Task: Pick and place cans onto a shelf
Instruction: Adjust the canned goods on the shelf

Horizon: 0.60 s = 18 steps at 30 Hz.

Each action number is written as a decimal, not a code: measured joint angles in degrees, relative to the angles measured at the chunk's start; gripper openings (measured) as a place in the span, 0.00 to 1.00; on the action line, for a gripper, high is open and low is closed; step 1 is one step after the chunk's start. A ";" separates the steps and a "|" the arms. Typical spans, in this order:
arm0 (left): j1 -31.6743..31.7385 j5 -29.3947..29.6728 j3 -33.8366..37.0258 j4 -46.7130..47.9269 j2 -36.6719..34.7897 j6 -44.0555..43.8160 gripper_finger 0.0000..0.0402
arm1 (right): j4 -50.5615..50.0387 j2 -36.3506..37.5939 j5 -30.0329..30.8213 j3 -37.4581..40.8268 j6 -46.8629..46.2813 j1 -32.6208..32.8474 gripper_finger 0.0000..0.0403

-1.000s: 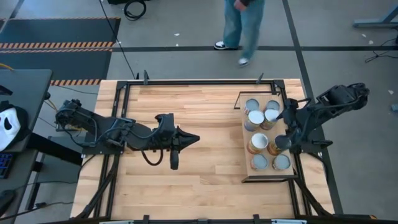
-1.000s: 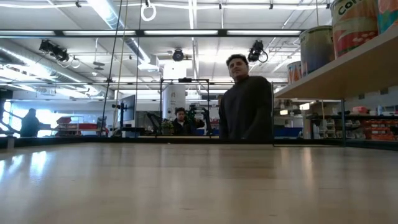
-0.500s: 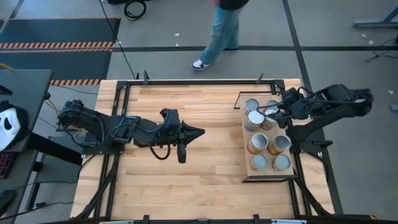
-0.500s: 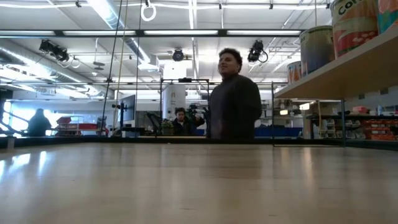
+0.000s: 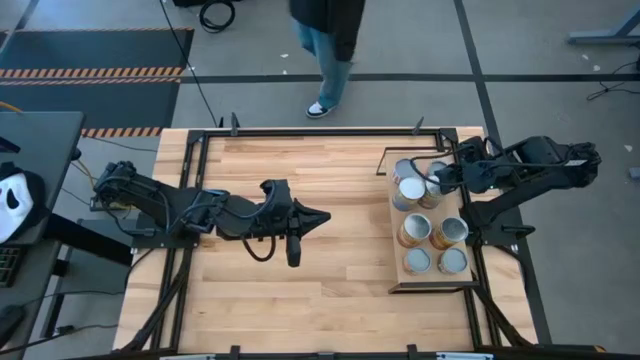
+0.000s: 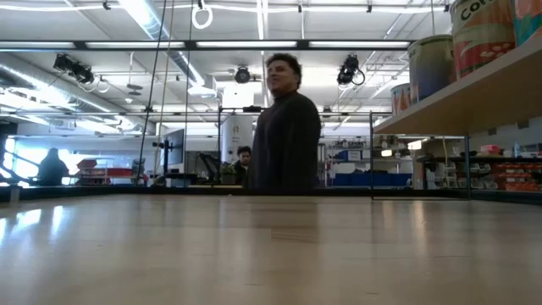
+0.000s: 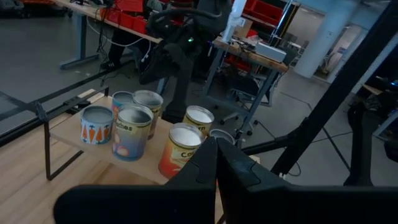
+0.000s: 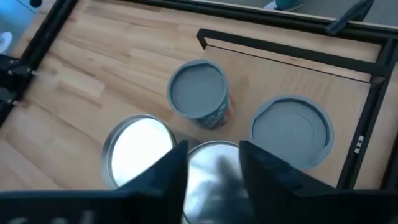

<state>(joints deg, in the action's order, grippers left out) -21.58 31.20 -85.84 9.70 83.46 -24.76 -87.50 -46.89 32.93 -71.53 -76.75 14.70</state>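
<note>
Here the right jaws [image 8: 211, 171] straddle the silvery top of a can [image 8: 214, 163], one finger on each side, though whether they pinch it I cannot tell. The right arm [image 5: 530, 165] reaches in low from the worktop's right edge over the far end of the shelf [image 5: 395, 272]. The left jaws [image 5: 322, 216] are together, empty, at mid-worktop, that arm stretched flat and pointing toward the shelf. The cans [image 5: 425, 225] all stand upright on the shelf in two rows, axes vertical, tops up. The worktop [image 5: 300, 300] is pale planks in a black frame. Beyond its far edge a person [image 6: 284, 127] stands on grey floor.
</note>
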 joint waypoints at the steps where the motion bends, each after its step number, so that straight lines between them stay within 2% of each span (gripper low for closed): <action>1: -0.24 0.00 0.00 -0.08 0.00 0.23 0.02 | 0.03 -0.31 0.00 0.04 -0.22 0.00 0.34; 10: -2.27 -0.04 0.00 0.00 -0.02 2.95 0.02 | 0.32 -1.58 -1.57 5.50 -3.22 0.44 0.02; 18: -3.51 -0.07 0.00 0.00 -0.09 3.11 0.02 | -0.65 -1.60 -5.83 5.25 -2.95 0.92 0.02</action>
<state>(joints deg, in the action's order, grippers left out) -25.08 31.13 -85.84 9.69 83.37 -21.65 -88.15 -48.49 27.10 -66.28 -79.70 15.62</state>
